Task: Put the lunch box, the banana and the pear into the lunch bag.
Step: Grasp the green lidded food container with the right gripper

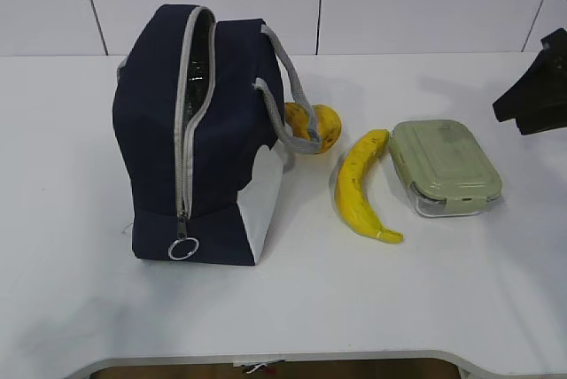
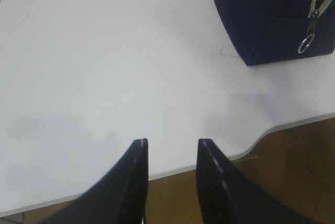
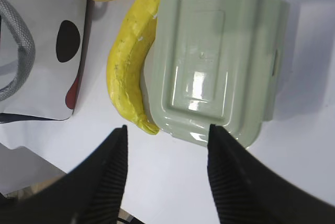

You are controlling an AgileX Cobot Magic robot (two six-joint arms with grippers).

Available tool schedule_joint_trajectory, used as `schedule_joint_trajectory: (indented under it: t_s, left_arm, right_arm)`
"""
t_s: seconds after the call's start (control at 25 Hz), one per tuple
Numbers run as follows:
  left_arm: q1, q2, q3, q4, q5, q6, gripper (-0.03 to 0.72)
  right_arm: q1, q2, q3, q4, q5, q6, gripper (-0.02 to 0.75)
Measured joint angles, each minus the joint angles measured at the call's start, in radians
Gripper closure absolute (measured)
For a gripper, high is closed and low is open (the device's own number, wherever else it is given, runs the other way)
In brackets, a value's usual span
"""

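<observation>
Jaws on both arms were spread with nothing between them. Left gripper (image 2: 171,143) hung over bare desk (image 2: 104,67) near the front edge, well apart from the bag (image 2: 272,20), which only showed its lower corner and ring pull (image 2: 305,43) in that wrist view. Right gripper (image 3: 167,130) hovered just short of the box (image 3: 217,56), jaws wide apart, touching nothing.

From the outside camera, the bag (image 1: 199,131) stood upright on the left part of the desk (image 1: 354,308), zipper (image 1: 188,113) open down the side facing the camera, running from the top down to the ring pull (image 1: 183,248) near the base. Grey handle (image 1: 288,87) flopped to the right.

Pear (image 1: 317,127) sat right beside the bag, partly behind the handle loop; couldn't tell which way its neck pointed.

Banana (image 1: 359,186) lay flat between pear and box, long axis running from far to near, curve bulging toward the bag. Its far end looked to touch the box's corner, and its near tip pointed toward the front right.

Box (image 1: 446,166) sat lid up on the right, long axis angled from far left to near right, just beside the banana. Only a dark piece of the right arm (image 1: 536,87) showed at the frame edge.
</observation>
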Motion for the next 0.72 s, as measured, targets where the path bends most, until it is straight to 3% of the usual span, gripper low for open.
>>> schedule_joint_trajectory:
  t_s: [0.24,0.48,0.72]
  left_arm:
    - [0.000,0.000,0.000,0.000,0.000,0.000,0.445]
    - [0.000,0.000,0.000,0.002,-0.002,0.000,0.445]
    - [0.000,0.000,0.000,0.002,-0.002,0.000,0.445]
  right_arm:
    - [0.000,0.000,-0.004,-0.001,0.000,0.000,0.330]
    - [0.000,0.017,-0.006,-0.001,0.000,0.004,0.205]
    - [0.000,0.103,-0.008,-0.001,0.000,-0.005,0.180]
